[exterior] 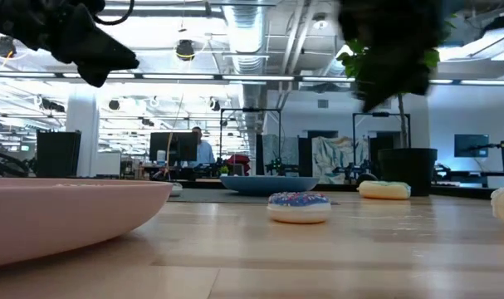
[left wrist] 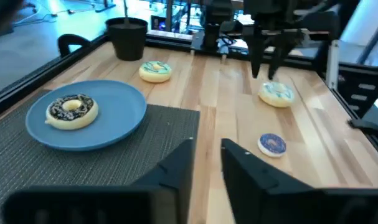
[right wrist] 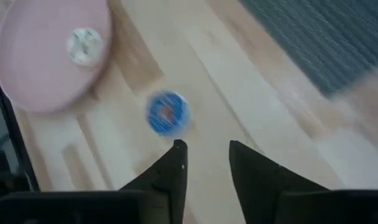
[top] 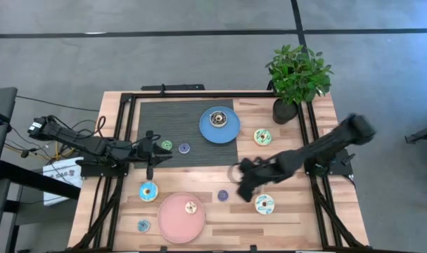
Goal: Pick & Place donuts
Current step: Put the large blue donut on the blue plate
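Hovering right of centre in the high view, the right gripper point(top: 236, 177) is hanging above the bare wood with its fingers spread and nothing between them; its wrist view is showing the blue donut point(right wrist: 167, 112) just ahead of the fingertips and the pink plate point(right wrist: 39, 59) beyond, carrying a small tan donut point(right wrist: 84, 45). The left gripper point(top: 150, 156) is sitting at centre left over the edge of the dark mat point(top: 178, 126), its fingers also parted and empty. In the upper middle of the high view, the blue plate point(top: 231, 130) is holding the dark brown donut point(top: 217, 119). A cream speckled donut point(top: 262, 136) is lying to the right of that plate, near the potted plant point(top: 297, 74), and a second one point(top: 264, 204) is lying at lower right, just below the right gripper. On the mat, a green donut point(top: 167, 145) and a purple donut point(top: 184, 147) are lying side by side beside the left gripper. A large cyan donut point(top: 148, 190) is resting at lower left, and a small cyan one point(top: 143, 225) is lying farther down, left of the pink plate.
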